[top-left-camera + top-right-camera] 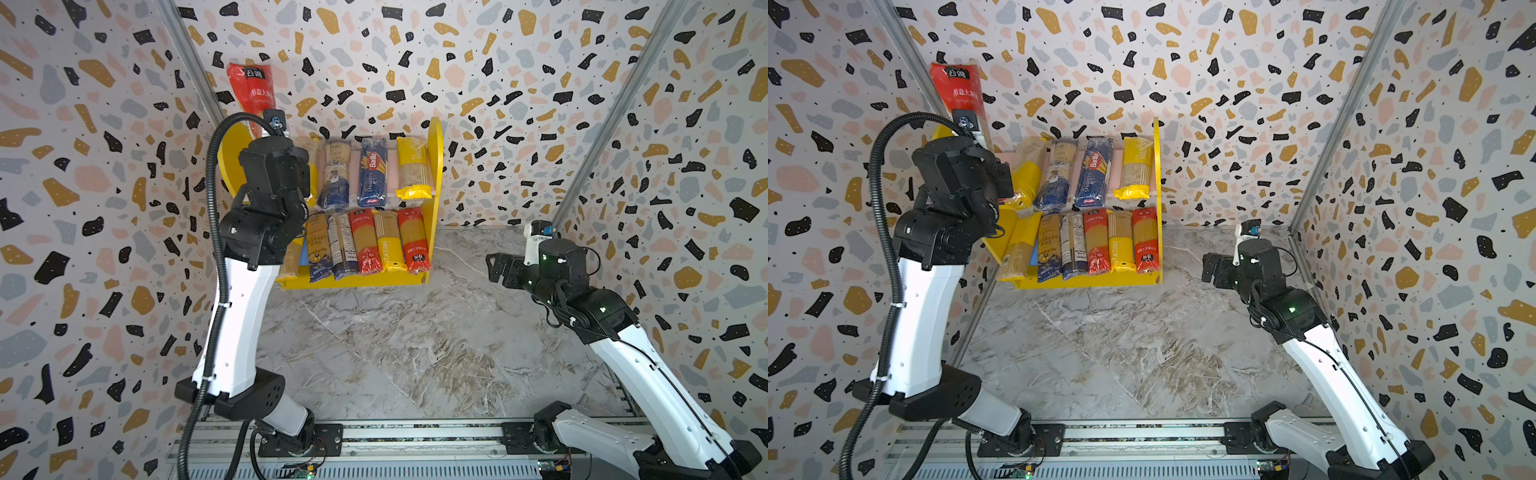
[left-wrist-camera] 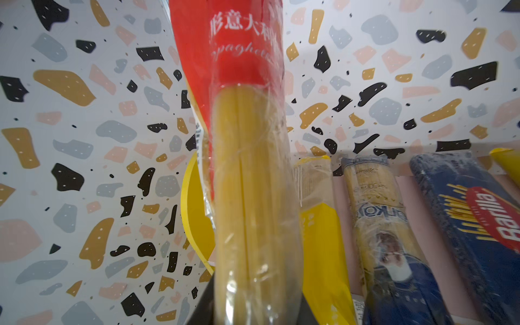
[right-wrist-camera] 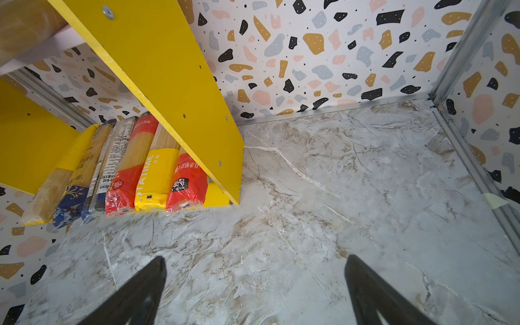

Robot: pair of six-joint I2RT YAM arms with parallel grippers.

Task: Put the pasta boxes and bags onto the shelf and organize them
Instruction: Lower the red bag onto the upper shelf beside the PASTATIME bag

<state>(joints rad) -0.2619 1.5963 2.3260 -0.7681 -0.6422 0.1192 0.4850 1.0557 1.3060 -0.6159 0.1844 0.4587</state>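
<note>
Left tool (image 2: 254,309) pinching long red-wrapped plastic spaghetti pack (image 1: 251,93), raised over left end of yellow-sided two-tier wooden shelf (image 1: 435,166). Right tool (image 3: 254,259) spread, over marble desk (image 1: 415,353), beside shelf.

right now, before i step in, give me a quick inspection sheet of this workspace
surface: marble-look tabletop, no packs lying on it
job's things: shelf carries four upper packs and six lower packs; red pack stands near upright by the shelf's left panel, not yet shelved
clutter: nothing seen
hands: left hand shut on the red pack; right hand open, empty, over the tabletop right of the shelf
cables: black ribbed conduit runs along the left arm; thin black wires loop at the right wrist
surroundings: terrazzo-print walls on three sides; mounting rail in front
</note>
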